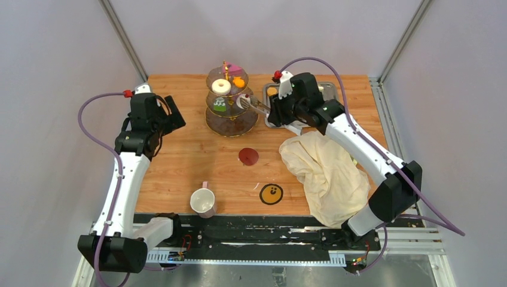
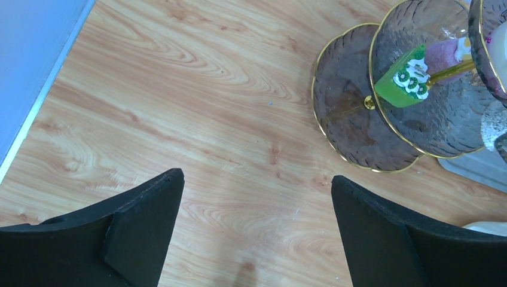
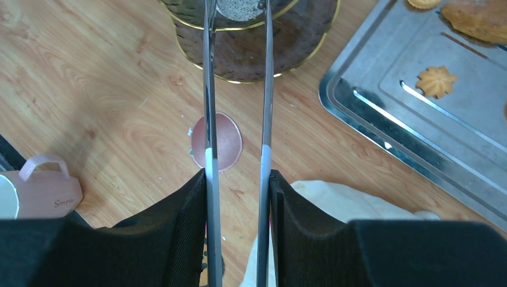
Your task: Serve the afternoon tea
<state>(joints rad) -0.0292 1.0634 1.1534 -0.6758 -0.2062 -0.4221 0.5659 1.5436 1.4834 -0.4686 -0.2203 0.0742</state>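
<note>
1. The left hand (image 1: pixel 175 115) hangs over the surface (image 1: pixel 179 161), left of the stand (image 1: pixel 232 122). Its fingers (image 2: pixel 149 209) are spread wide, with nothing between them.
2. The right hand (image 3: pixel 238 179) is pressed onto a pair of tongs (image 3: pixel 209 89), pinching the two metal arms between its pads.
3. The tongs reach out to the stand, and their tips clasp a speckled cake (image 3: pixel 239 7) at the middle tier. I cannot tell whether the cake rests on the glass.
4. A green cake (image 2: pixel 408 78) sits on the left side of that same tier.
5. On the top tier are a white donut (image 1: pixel 221 86), an orange treat (image 1: pixel 238 82) and a pink cake (image 1: pixel 231 69) by the gold stem.
6. The stand is at the far middle of the surface, just left of a steel tray (image 3: pixel 370 119). On the tray lies a star-shaped biscuit (image 3: pixel 436 81).
7. A mug (image 1: pixel 203 202) stands upright near the front edge, well apart from the stand.
8. A red coaster (image 1: pixel 248 156) lies between the stand and the front edge, and a yellow coaster (image 1: pixel 271 194) lies right of the mug.
9. A cream cloth (image 1: pixel 326 170) is heaped on the right side, under the right arm.
</note>
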